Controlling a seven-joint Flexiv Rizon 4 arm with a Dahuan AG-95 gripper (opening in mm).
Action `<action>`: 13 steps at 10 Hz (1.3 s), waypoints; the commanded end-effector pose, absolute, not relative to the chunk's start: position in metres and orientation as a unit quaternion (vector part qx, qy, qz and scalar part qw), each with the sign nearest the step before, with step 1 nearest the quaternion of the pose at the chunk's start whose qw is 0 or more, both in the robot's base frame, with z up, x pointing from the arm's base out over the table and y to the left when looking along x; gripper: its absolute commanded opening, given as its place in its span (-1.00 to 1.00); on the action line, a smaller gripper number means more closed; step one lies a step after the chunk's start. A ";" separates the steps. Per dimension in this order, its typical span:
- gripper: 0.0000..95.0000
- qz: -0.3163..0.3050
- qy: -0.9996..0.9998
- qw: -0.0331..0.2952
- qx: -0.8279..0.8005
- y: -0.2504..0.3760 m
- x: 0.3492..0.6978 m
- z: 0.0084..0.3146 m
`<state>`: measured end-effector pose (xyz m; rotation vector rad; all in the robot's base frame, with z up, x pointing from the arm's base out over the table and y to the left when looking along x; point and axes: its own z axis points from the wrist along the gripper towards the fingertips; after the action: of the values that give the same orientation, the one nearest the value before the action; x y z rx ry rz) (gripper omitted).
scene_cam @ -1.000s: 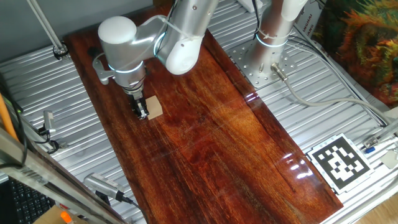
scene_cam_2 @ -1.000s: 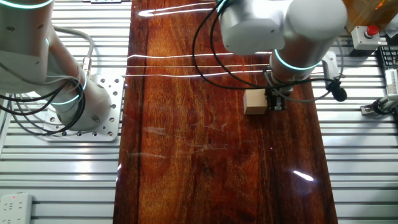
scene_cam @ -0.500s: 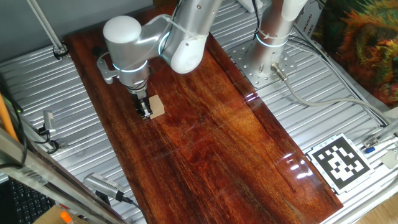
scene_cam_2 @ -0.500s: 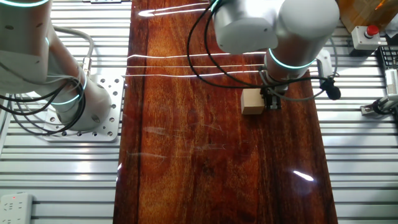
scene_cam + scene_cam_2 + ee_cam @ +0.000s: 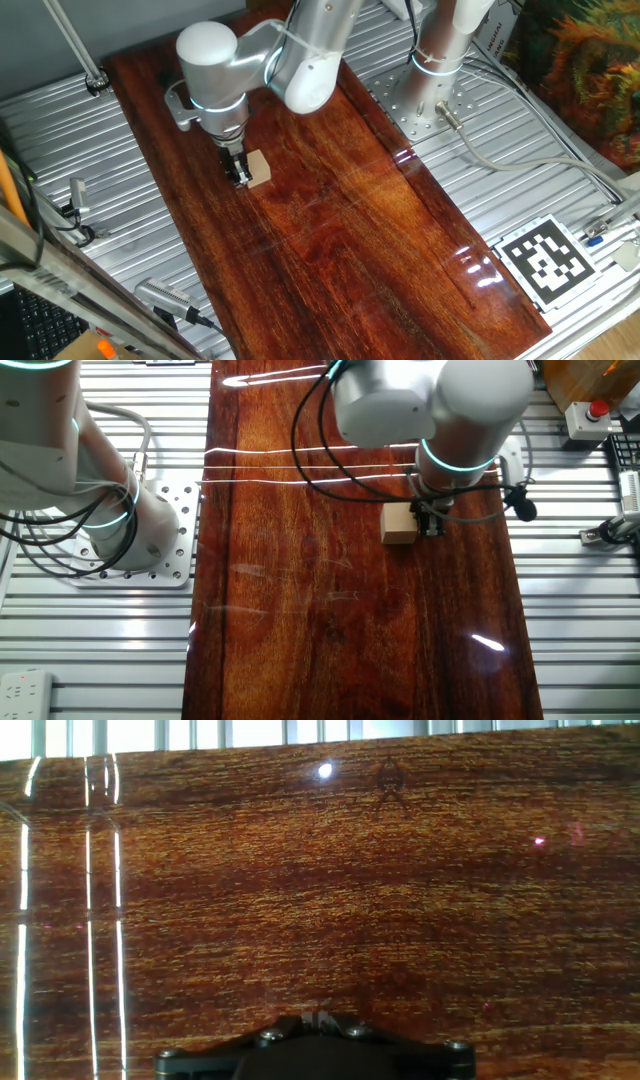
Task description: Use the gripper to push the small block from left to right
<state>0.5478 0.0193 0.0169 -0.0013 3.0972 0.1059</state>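
Note:
The small block is a pale tan wooden cube on the dark wooden board. My gripper is a narrow black tip under the silver arm with a light blue ring. It stands upright with its tip down at the board and touches the block's left side. In the other fixed view the block lies just left of the gripper. The fingers look pressed together and hold nothing. The hand view shows only the gripper's black base and bare board; the block is out of that view.
The arm's base stands on a perforated plate beside the board, with cables trailing from it. A black-and-white printed marker lies on the ribbed metal table at the front right. A red button box sits at the far edge.
My gripper and the block have slid together along the board: rightward in one fixed view, leftward in the other. The gripper stays against the block.

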 end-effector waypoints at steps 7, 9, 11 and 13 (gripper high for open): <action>-1.00 0.032 0.999 0.018 -0.002 0.018 0.527 0.021; -1.00 0.032 0.999 0.020 -0.002 0.018 0.516 0.018; -1.00 0.031 0.999 0.019 -0.003 0.018 0.511 0.017; -1.00 0.031 0.999 0.020 -0.002 0.018 0.505 0.015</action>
<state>0.5043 0.0186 0.0154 -0.0089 3.1000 0.0989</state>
